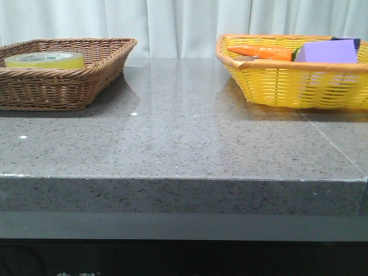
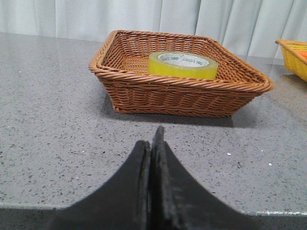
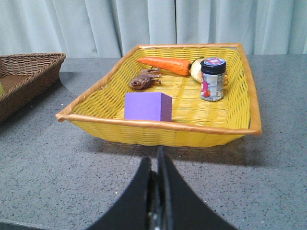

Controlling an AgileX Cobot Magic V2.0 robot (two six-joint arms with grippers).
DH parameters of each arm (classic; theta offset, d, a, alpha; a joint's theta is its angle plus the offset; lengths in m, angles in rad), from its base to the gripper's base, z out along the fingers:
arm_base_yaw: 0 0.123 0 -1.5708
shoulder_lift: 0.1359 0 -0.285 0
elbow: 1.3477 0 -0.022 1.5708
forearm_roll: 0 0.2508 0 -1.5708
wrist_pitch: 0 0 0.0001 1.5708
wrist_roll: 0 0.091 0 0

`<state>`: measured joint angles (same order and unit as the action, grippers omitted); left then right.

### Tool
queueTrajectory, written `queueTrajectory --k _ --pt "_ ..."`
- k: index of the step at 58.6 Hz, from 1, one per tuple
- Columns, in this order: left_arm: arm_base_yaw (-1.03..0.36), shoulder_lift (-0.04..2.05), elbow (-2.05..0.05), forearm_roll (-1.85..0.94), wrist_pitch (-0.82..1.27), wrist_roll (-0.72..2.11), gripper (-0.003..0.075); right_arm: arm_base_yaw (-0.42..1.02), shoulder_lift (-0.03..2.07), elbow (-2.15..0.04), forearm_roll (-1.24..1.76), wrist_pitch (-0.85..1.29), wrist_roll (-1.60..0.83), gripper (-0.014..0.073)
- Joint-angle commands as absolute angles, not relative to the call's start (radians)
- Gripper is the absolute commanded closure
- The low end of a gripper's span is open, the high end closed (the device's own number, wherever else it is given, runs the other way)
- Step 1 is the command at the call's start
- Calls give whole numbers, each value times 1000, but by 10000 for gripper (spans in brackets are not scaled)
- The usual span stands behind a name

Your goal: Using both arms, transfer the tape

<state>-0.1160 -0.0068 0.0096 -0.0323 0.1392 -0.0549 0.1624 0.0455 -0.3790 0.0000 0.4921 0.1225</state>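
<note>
The yellow tape roll (image 1: 45, 60) lies flat in the brown wicker basket (image 1: 86, 75) at the back left of the table. It also shows in the left wrist view (image 2: 183, 65), inside the same basket (image 2: 182, 93). My left gripper (image 2: 152, 139) is shut and empty, low over the table's near edge, well short of the basket. My right gripper (image 3: 157, 160) is shut and empty, just in front of the yellow basket (image 3: 163, 127). Neither gripper shows in the front view.
The yellow basket (image 1: 287, 80) at the back right holds a purple block (image 3: 147, 106), a toy carrot (image 3: 164, 65), a small brown animal figure (image 3: 145, 79) and a dark-lidded jar (image 3: 212, 79). Grey speckled tabletop (image 1: 184, 138) lies between the baskets.
</note>
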Motion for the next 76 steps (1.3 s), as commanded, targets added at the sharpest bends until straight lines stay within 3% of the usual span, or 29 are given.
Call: queueTrajectory --k 1,20,47,76 --pt "-113 -26 47 -43 51 -62 740 154 58 -397 -9 404 121 662" --pt "-113 -26 47 -43 51 -62 740 139 42 -101 114 30 -82 662" --pt "-113 -24 47 -43 51 -62 740 20 -36 2 206 59 -81 662" --pt "-113 -24 47 -43 51 -62 740 19 -36 2 206 60 -81 662"
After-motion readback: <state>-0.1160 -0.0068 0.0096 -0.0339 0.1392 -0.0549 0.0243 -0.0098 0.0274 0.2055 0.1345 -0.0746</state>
